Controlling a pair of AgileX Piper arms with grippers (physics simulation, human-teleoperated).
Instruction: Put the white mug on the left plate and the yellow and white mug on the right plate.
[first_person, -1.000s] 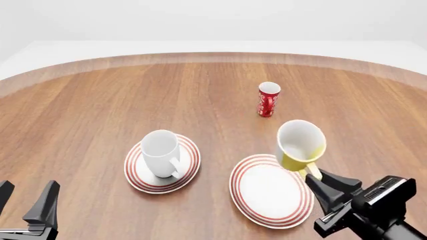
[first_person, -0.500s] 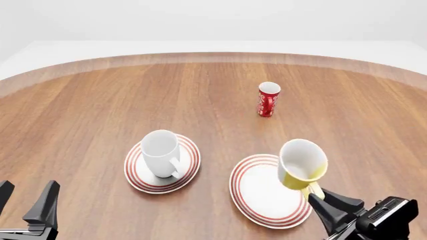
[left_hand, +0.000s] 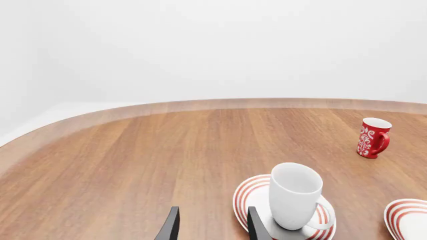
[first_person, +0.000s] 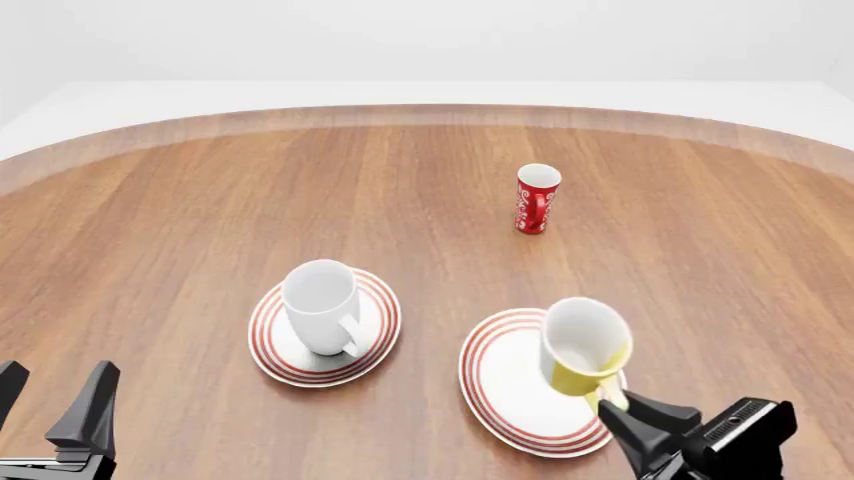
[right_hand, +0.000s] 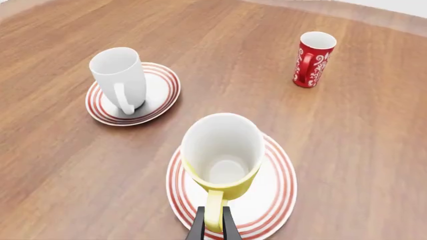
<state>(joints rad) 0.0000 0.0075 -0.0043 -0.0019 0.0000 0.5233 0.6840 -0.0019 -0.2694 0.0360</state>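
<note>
The white mug (first_person: 323, 305) stands upright on the left plate (first_person: 274, 362). It also shows in the left wrist view (left_hand: 293, 197) and the right wrist view (right_hand: 120, 77). My right gripper (first_person: 622, 406) is shut on the handle of the yellow and white mug (first_person: 583, 350) and holds it tilted over the right plate (first_person: 491, 395). I cannot tell whether the mug touches the plate. In the right wrist view the fingers (right_hand: 199, 227) pinch the yellow handle below the mug (right_hand: 223, 155). My left gripper (first_person: 51, 405) is open and empty at the near left edge.
A slim red-and-white patterned mug (first_person: 537, 199) stands upright further back, right of centre. The round wooden table's far rim (first_person: 427, 112) curves across the back.
My right gripper has carried the yellow and white mug toward the near side and a little left, from beyond the right plate's far edge to over the plate. The left arm has not moved.
</note>
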